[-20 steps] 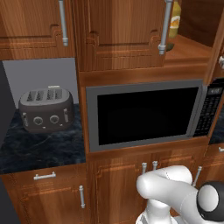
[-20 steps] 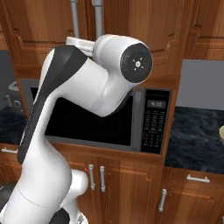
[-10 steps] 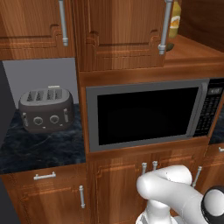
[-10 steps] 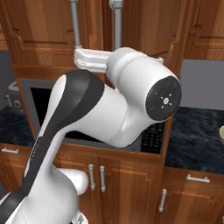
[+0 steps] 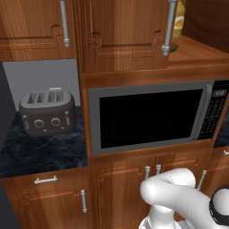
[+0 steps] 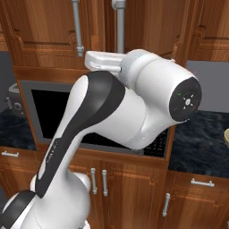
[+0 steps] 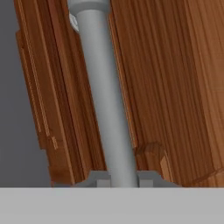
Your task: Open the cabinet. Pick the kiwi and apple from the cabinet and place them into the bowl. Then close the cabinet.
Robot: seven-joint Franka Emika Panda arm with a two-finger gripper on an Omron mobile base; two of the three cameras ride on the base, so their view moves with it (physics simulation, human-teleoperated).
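The cabinet [image 5: 120, 36] hangs above the microwave; its left door is closed and its right door stands open, baring a wooden shelf [image 5: 197, 56]. A small dull brown-green kiwi [image 5: 173, 47] peeks out beside the left door's silver handle [image 5: 168, 27]. The apple is hidden. In the hand view the right door's bar handle [image 7: 103, 87] runs up from between my fingertips [image 7: 99, 180], and my gripper [image 7: 121, 181] is shut on it. From the right base, the gripper [image 6: 119, 4] sits low on that handle [image 6: 120, 31]. A sliver of the pale bowl [image 6: 227, 136] shows at the right edge.
A tall yellow bottle [image 5: 179, 18] stands on the cabinet shelf. Below are the microwave [image 5: 150, 118], a toaster [image 5: 47, 112] on the dark counter [image 5: 40, 152], and low cabinets [image 5: 120, 197]. My arm's large elbow [image 6: 147, 107] blocks much of the right base view.
My arm's elbow has swung right and closer to the right base camera. The gripper stays on the door handle, and the cabinet's right side has stood open throughout.
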